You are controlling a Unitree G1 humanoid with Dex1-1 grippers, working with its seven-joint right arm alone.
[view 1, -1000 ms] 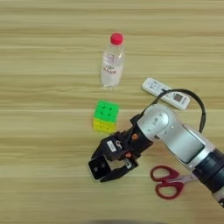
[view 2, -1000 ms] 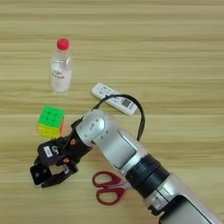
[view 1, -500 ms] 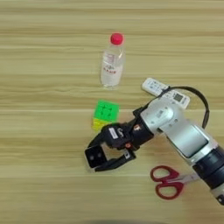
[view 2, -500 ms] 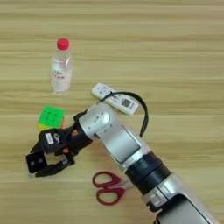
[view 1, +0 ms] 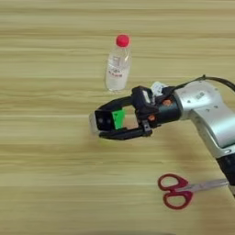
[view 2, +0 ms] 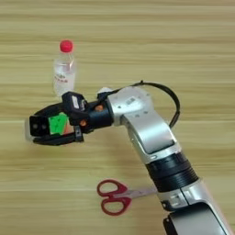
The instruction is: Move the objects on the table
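**Cube framed between the fingers, small white cube at their tips**

The gripper (view 1: 110, 126) is stretched leftward across the table (view 1: 46, 183), its 2 black fingers lying roughly level, 1 toward the far side and 1 toward the near side. The green face of the puzzle cube (view 1: 119, 119) is seen in the gap between them, so the cube lies on the table below the raised fingers. The fingers are neither pressed onto it nor set around it. A small white cube with a black face (view 1: 102, 122) is seen at the fingertips, left of the green face; contact cannot be judged.

The bottle (view 1: 118, 64) stands upright beyond the gripper, red cap on top. The scissors (view 1: 181, 190) lie near the robot, handles to the left, blades pointing right.

Counted: 1 bottle, 1 scissors, 1 puzzle cube, 1 white cube. The remote is partly hidden under the arm.
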